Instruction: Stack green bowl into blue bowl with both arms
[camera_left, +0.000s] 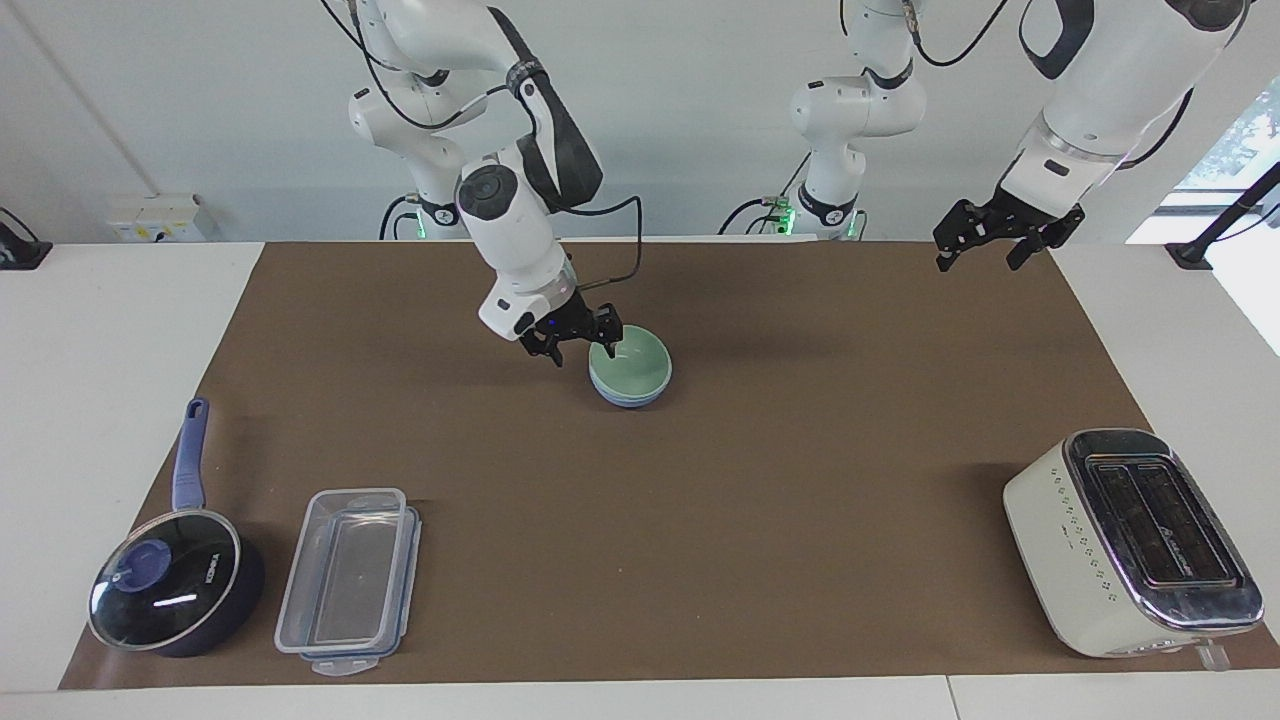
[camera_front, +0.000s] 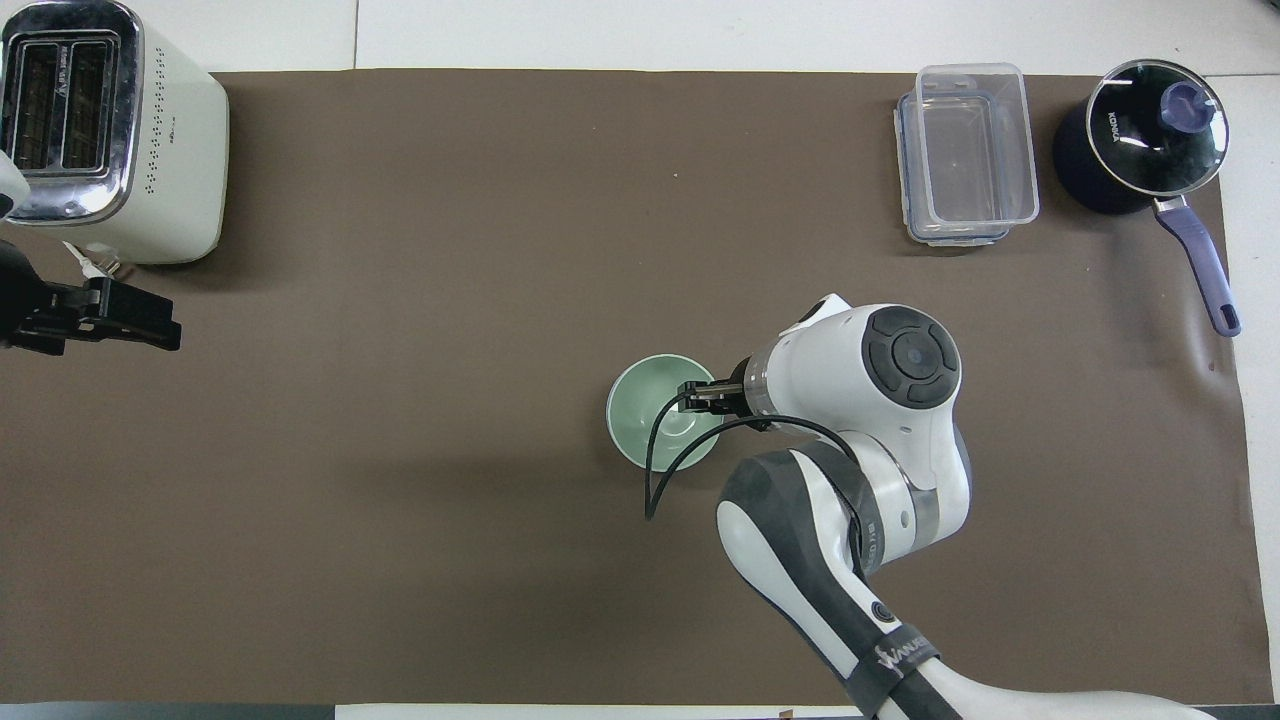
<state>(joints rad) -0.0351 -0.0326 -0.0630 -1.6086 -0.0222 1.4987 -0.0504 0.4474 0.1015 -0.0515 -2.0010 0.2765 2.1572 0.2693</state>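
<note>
Bench (camera_left: 120, 330): white, carrying a brown mat (camera_left: 820, 480) that covers most of its top.
Right arm (camera_left: 510, 230): comes in from its own end and bends down to the middle of the mat, toward the robots' edge.
Left arm (camera_left: 1090, 90): waits raised over the middle of the mat's side at the left arm's end.
Toaster (camera_left: 1130, 540): cream with a chrome top and 2 slots, at the mat's corner farthest from the robots, at the left arm's end.
Saucepan (camera_left: 175, 580): dark blue with a glass lid, at the mat's other corner farthest from the robots, its handle pointing toward the robots.
Plastic container (camera_left: 345, 578): clear, rectangular, just beside the saucepan along the same edge.
Blue bowl (camera_left: 628, 397): upright on the mat, only its lower wall showing under the green one.
Green bowl (camera_left: 632, 362): seated inside the blue bowl, rim level.
Right gripper (camera_left: 580, 345): spread apart and holding nothing, at the green bowl's rim on the right arm's side; 1 fingertip sits over the rim, the other outside it.
Left gripper (camera_left: 982, 245): fingers spread wide, holding nothing, up in the air over the middle of that side of the mat.
</note>
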